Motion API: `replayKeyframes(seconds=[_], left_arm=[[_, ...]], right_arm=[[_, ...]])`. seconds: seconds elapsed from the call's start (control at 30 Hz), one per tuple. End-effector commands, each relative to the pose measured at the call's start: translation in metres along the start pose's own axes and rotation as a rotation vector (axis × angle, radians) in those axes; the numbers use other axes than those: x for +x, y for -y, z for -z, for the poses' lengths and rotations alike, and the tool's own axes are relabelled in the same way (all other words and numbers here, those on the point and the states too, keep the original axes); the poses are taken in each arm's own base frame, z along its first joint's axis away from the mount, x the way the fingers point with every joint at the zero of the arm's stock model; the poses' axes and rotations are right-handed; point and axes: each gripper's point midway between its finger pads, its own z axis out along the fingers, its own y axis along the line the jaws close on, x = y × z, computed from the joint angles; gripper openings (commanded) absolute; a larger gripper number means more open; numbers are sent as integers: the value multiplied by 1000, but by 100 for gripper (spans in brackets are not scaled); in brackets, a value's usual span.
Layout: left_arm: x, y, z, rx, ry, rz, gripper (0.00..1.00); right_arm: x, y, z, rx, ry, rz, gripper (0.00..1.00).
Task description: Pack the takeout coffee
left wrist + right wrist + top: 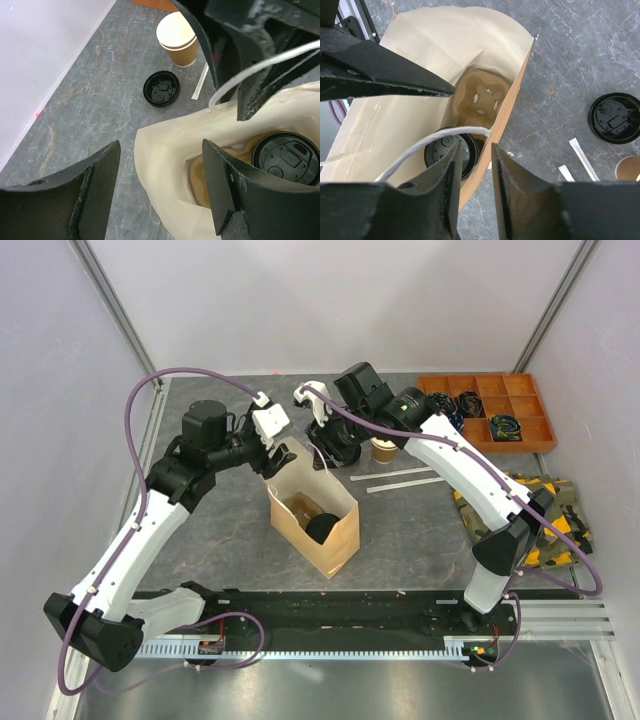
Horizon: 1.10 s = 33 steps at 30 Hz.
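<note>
A tan paper bag (pixel 340 535) stands open mid-table, a brown pulp carrier (pixel 482 97) inside it. One coffee cup with its black lid on (pixel 439 149) (pixel 286 157) sits in the carrier. Behind the bag an uncovered kraft cup (pixel 384 449) (pixel 177 37) stands on the table beside a loose black lid (pixel 161 88) (pixel 615 117). My left gripper (pixel 275 455) (pixel 161 150) is open, its jaws wide either side of the bag's back-left rim. My right gripper (pixel 325 455) (pixel 475 147) is open a little, straddling the bag's far rim next to a white handle (pixel 435 140).
An orange compartment tray (pixel 490 410) with dark small parts sits back right. Two white wrapped sticks (pixel 400 480) lie right of the bag. A green-and-yellow patterned bundle (pixel 550 515) lies at the right edge. Walls close in on the left, the right and the back.
</note>
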Motion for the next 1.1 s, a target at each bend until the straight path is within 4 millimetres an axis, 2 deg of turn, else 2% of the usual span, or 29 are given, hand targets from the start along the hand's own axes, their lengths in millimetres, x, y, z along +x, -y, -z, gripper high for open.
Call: replayKeyframes(seconds=[0.0, 0.23, 0.47, 0.53, 0.7, 0.87, 0.97, 1.03, 1.07], left_arm=[[-3, -2, -2, 4, 9, 13, 73], [-14, -7, -1, 5, 29, 25, 73], [-20, -8, -1, 4, 38, 38, 73], [-22, -8, -1, 7, 42, 38, 73], [-21, -6, -5, 27, 43, 40, 74], [-23, -9, -4, 19, 45, 35, 74], [-30, -12, -3, 11, 57, 40, 75], [-39, -18, -3, 9, 73, 40, 81], [-40, -24, -3, -3, 72, 56, 86]], right_arm=[[-16, 1, 12, 6, 50, -3, 39], [-18, 9, 27, 32, 63, -17, 53], [-25, 16, 48, 63, 99, -22, 57], [-22, 20, 54, 70, 96, -11, 61], [-17, 20, 58, 61, 87, 3, 68], [-19, 27, 67, 80, 98, 12, 68], [-23, 39, 85, 106, 129, 18, 73], [-25, 60, 102, 171, 141, 36, 78], [-17, 74, 112, 202, 128, 14, 80]])
